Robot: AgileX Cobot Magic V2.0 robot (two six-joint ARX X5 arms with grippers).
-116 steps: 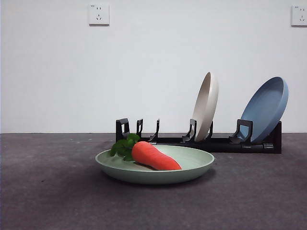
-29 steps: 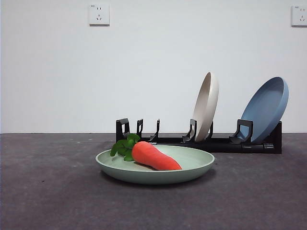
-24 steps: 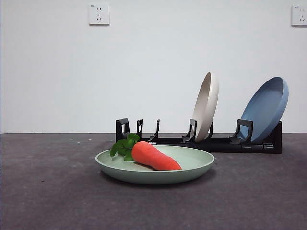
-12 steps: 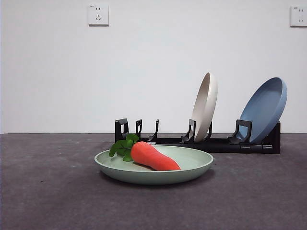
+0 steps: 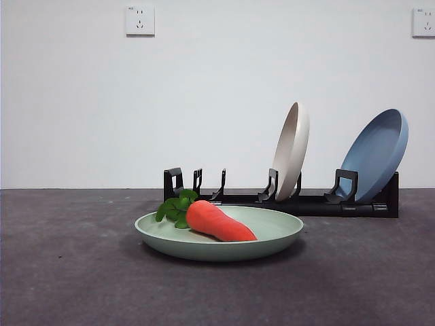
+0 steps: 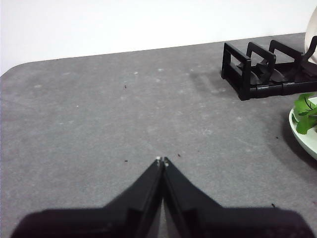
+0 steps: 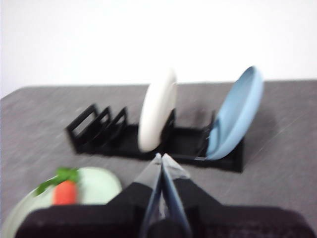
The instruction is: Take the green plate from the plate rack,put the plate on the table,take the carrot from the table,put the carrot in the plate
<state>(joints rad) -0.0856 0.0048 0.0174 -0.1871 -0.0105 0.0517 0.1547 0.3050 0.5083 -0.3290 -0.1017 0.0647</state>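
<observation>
The green plate [image 5: 219,235] lies flat on the table [image 5: 68,272], in front of the plate rack [image 5: 279,198]. The carrot [image 5: 219,222] rests in the plate, its green leaves toward the left. No arm shows in the front view. My left gripper [image 6: 162,161] is shut and empty above bare table, well away from the plate's edge [image 6: 303,139] and the rack's end [image 6: 257,69]. My right gripper [image 7: 159,156] is shut and empty, held back from the rack [image 7: 148,141]; its blurred view shows the plate [image 7: 94,191] with the carrot [image 7: 64,192].
A cream plate [image 5: 291,151] and a blue plate [image 5: 375,155] stand upright in the rack's right-hand slots; the left-hand slots hold nothing. A white wall rises behind the table.
The plate, carrot and rack have not moved. The picture shifted slightly half a second ago and has returned.
</observation>
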